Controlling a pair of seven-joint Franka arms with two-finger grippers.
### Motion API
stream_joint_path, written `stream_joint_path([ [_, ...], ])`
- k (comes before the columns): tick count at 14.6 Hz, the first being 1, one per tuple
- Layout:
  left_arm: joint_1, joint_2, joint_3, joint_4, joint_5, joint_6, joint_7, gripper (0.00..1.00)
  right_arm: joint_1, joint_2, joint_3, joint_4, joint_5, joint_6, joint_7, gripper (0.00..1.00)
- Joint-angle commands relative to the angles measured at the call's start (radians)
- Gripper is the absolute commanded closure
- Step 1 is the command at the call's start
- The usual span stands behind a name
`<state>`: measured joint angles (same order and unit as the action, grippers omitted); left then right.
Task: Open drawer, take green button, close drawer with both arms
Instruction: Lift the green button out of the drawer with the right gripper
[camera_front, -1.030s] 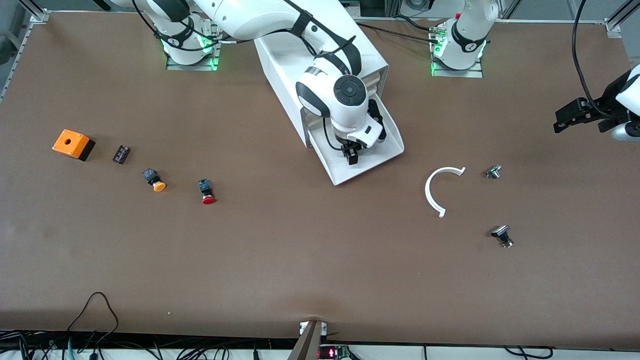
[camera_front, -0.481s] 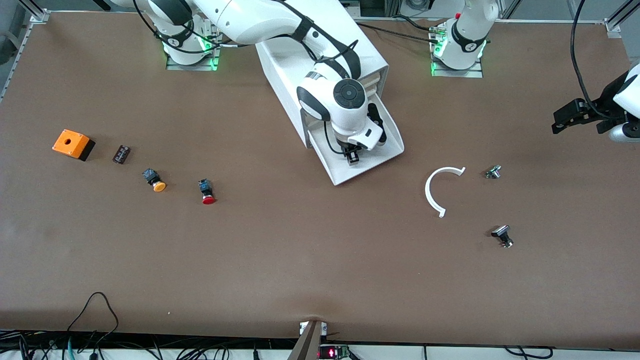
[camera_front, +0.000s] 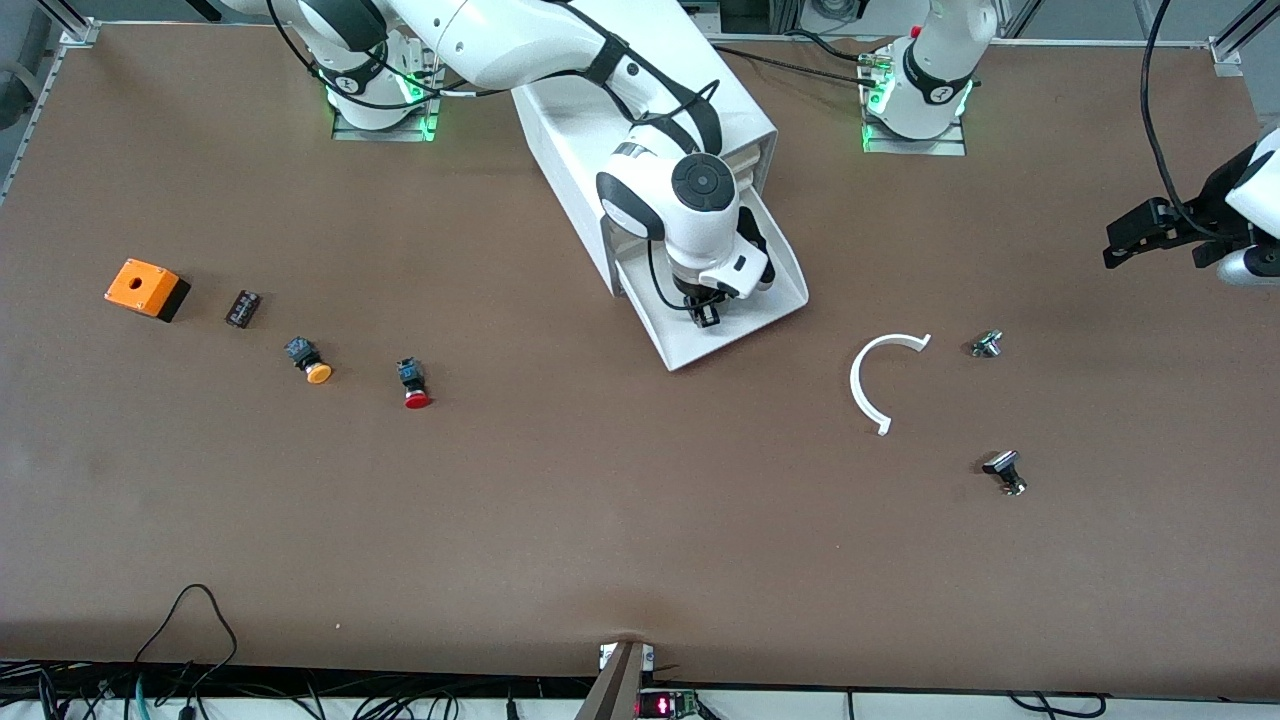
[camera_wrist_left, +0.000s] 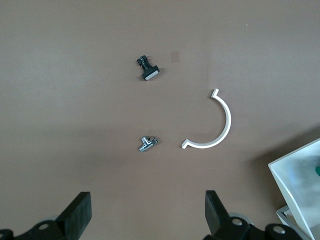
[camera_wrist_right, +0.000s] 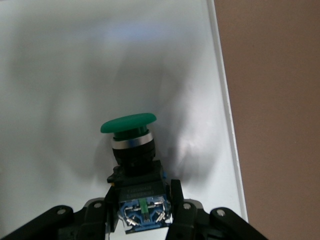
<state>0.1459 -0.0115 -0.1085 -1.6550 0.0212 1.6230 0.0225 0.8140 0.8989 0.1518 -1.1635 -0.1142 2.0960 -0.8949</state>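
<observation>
I've got the button (camera_wrist_right: 131, 150) in my right wrist view, green cap up front, its dark body pinched between the two fingers (camera_wrist_right: 176, 200) of the right tool (camera_front: 706, 312), which are closed in on either side of it. It sits over the white floor of the drawer (camera_front: 775, 300), which is pulled out from the bottom of the cabinet (camera_front: 570, 120) toward the front camera. From the front view I see the right arm reaching down from its base across the cabinet top into that open tray.

The left tool (camera_wrist_left: 145, 217) hangs over the counter (camera_front: 640, 520) at the left arm's end, fingers spread wide, gripping nothing, the arm waiting. Below it, in its wrist view, I can see a white curved piece (camera_wrist_left: 215, 125), a small metal part (camera_wrist_left: 146, 144) just beside it and a black part (camera_wrist_left: 148, 70) well apart.

Toward the right arm's end lie the red-capped button (camera_front: 414, 385), the orange-capped button (camera_front: 309, 362), a small dark block (camera_front: 242, 308) and an orange box (camera_front: 146, 288).
</observation>
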Motion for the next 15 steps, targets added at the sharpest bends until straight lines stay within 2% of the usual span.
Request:
stream_joint_path([
  [1,0.0,0.015,-0.005,0.029,0.022,-0.014,-0.01,0.0,-0.002,0.012,0.008,0.031,-0.012,0.001,0.008,0.66],
  [4,0.0,0.015,-0.005,0.029,0.022,-0.014,-0.01,0.0,-0.004,0.006,0.008,0.035,-0.007,-0.008,0.023,0.7],
  [10,0.0,0.015,-0.005,0.029,0.019,-0.015,-0.012,0.0,-0.055,-0.06,-0.004,0.038,0.108,-0.051,0.044,0.7],
  [15,0.0,0.015,-0.005,0.029,0.017,-0.017,-0.012,0.0,-0.12,-0.123,0.0,0.038,0.122,-0.06,0.085,0.7],
])
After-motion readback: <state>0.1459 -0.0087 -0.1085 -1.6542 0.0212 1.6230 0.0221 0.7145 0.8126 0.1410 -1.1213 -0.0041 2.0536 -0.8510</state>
